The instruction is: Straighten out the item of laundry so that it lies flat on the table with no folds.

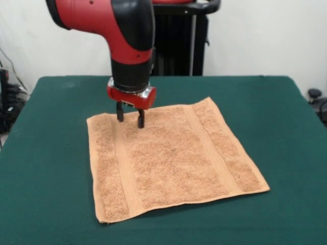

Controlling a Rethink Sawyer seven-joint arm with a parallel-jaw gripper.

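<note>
Fingers [130,118] parted, tips on far edge of flat towel [173,158], green table [286,127]

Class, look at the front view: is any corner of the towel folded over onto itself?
No. The towel lies spread flat on the green table, with all four corners showing and no fold.
</note>
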